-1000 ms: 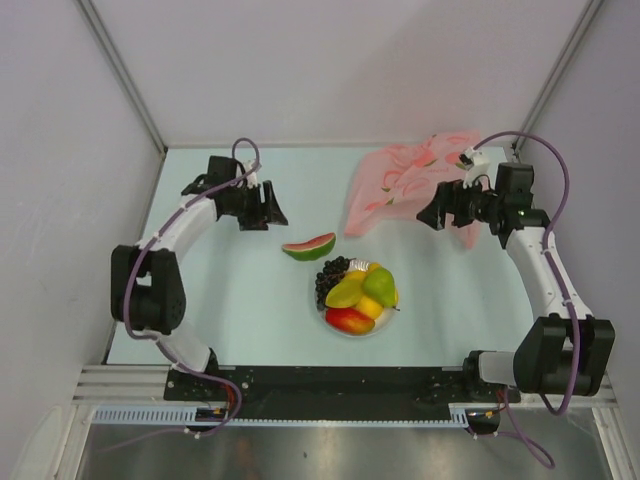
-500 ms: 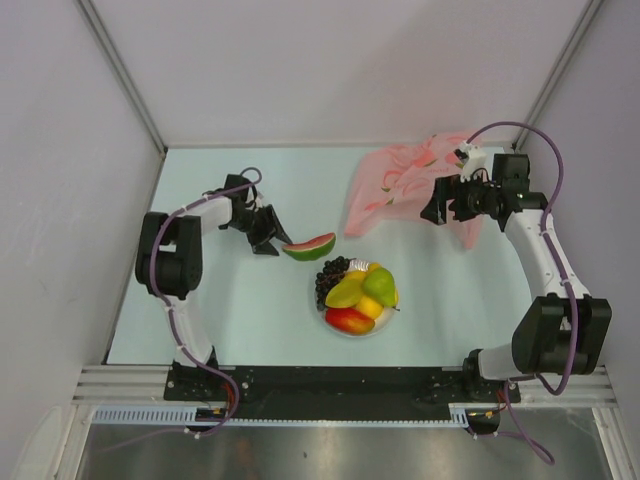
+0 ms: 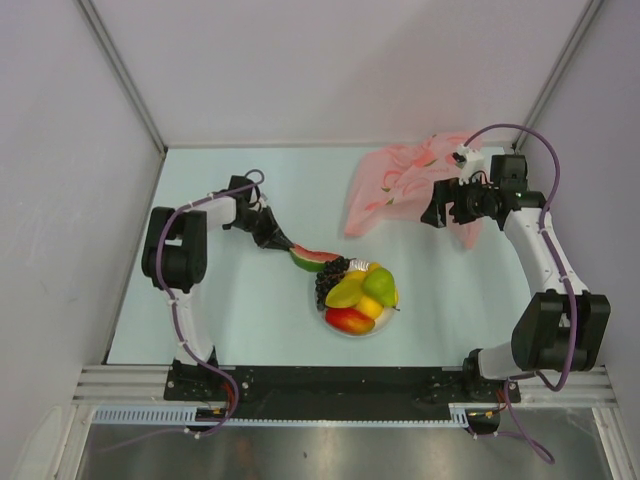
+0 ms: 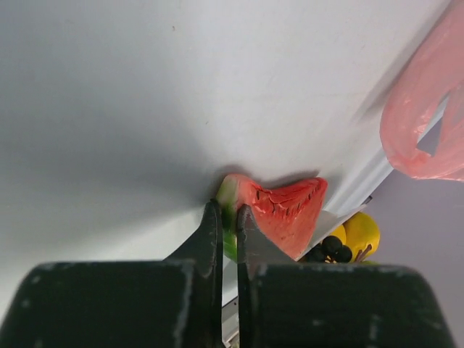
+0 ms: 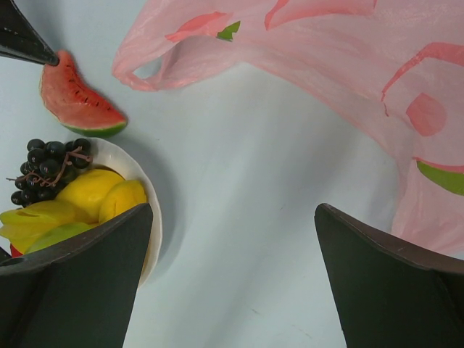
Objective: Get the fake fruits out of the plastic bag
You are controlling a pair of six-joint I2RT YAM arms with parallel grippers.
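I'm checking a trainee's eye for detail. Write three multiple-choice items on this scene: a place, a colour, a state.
1. Where is the watermelon slice? A beside the plate, outside the bag; B inside the bag; C on the pear.
2. What colour is the bag? A blue; B black; C pink.
3. How is the right end effector? A shut on the bag; B wide open, empty; C shut on the grapes.
Answers: 1 A, the slice lies by the plate's rim; 2 C, the crumpled bag is pink; 3 B, its fingers stand far apart with nothing between them.
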